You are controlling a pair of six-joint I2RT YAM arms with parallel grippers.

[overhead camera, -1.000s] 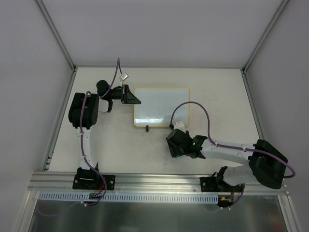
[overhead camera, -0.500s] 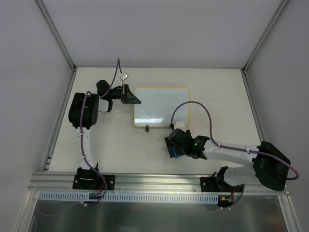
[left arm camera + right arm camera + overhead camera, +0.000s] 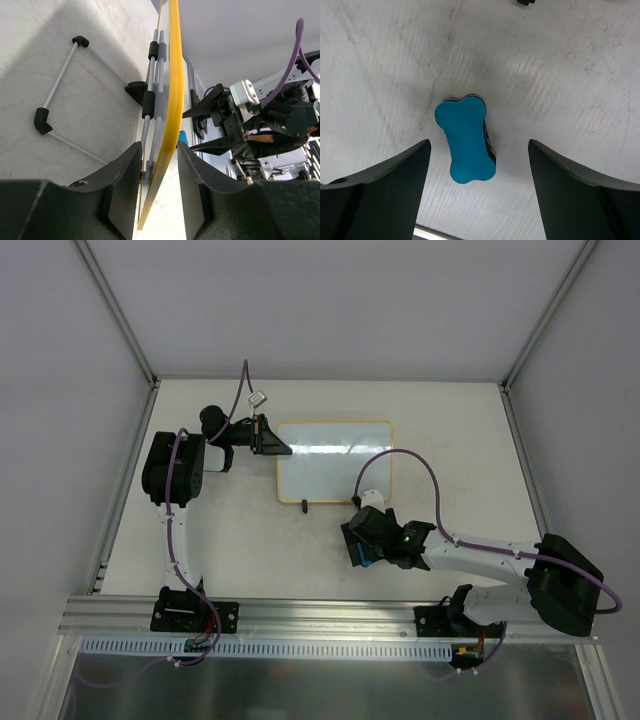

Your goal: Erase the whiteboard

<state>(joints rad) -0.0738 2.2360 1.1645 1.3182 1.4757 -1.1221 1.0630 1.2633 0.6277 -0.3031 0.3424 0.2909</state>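
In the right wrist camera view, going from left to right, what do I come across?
gripper finger → blue eraser, bone-shaped, lying on the table clear of both fingers → other finger

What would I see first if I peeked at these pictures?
A bright blue bone-shaped eraser lies on the table, right beneath the wide-open right tool. Farther back is the whiteboard. The left tool straddles its yellow frame at the left edge.
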